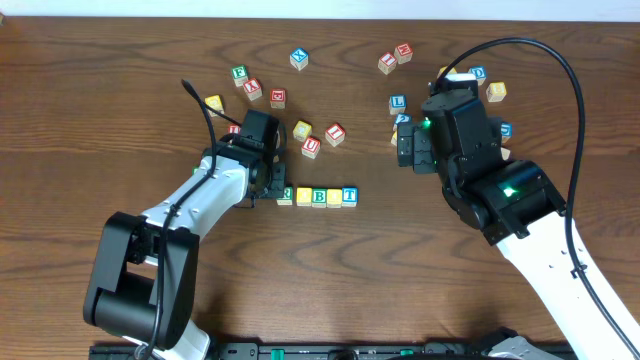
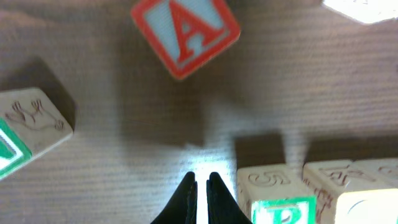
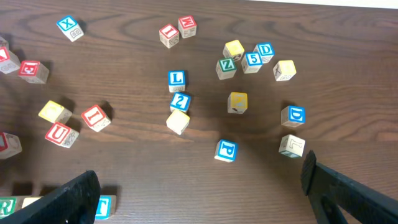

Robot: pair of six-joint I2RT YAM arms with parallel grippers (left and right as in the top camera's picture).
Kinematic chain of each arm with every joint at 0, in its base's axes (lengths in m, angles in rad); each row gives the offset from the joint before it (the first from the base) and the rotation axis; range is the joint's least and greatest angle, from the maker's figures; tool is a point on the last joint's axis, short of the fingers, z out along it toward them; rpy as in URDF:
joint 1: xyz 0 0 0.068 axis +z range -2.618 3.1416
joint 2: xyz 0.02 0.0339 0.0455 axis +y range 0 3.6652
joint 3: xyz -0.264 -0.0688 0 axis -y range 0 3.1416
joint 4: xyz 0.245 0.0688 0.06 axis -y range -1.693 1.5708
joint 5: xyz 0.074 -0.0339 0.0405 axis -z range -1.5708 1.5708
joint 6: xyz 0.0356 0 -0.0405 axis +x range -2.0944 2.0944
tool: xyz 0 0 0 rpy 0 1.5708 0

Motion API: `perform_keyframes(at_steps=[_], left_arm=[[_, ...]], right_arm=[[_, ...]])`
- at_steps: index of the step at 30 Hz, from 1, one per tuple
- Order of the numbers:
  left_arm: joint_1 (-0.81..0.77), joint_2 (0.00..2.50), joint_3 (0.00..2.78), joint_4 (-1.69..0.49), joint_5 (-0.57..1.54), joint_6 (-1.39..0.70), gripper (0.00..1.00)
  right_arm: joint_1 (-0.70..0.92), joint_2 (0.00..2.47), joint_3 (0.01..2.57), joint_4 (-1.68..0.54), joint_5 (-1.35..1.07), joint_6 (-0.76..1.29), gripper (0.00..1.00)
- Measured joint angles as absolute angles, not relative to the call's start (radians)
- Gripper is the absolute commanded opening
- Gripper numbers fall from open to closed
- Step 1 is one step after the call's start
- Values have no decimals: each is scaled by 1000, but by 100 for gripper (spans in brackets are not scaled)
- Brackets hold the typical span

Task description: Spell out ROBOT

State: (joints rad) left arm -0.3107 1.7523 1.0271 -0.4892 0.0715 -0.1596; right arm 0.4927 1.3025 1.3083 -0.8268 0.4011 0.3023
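Five cubes stand in a row near the table's middle: green-framed R (image 1: 286,194), a yellow cube (image 1: 303,196), green-framed B (image 1: 319,197), a second yellow cube (image 1: 334,197) and blue-framed T (image 1: 349,195). My left gripper (image 1: 270,190) sits just left of the R, low over the wood. In the left wrist view its gripper (image 2: 199,186) is shut with nothing between the tips, and the R cube (image 2: 283,208) lies right beside it. My right gripper (image 3: 199,179) hangs open and empty above the table.
Loose cubes lie scattered behind the row: a red A (image 2: 185,34), red U (image 1: 311,146), red I (image 1: 335,134), a yellow one (image 1: 302,130), green E (image 1: 239,74), blue X (image 1: 299,58). A cluster with blue L (image 3: 176,78), P (image 3: 226,150) and D (image 3: 293,116) lies under the right arm.
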Motion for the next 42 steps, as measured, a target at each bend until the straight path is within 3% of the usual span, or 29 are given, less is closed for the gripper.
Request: perform_keyframes(at_steps=[22,42], left_arm=[[-316,1752,1027,-500,186,-160,8],[-331,1752,1027,-537,126,-159,8]], right_arm=[[493,1303,1308,-833,401,302,99],[493,1336,1308,-834,401,302,99]])
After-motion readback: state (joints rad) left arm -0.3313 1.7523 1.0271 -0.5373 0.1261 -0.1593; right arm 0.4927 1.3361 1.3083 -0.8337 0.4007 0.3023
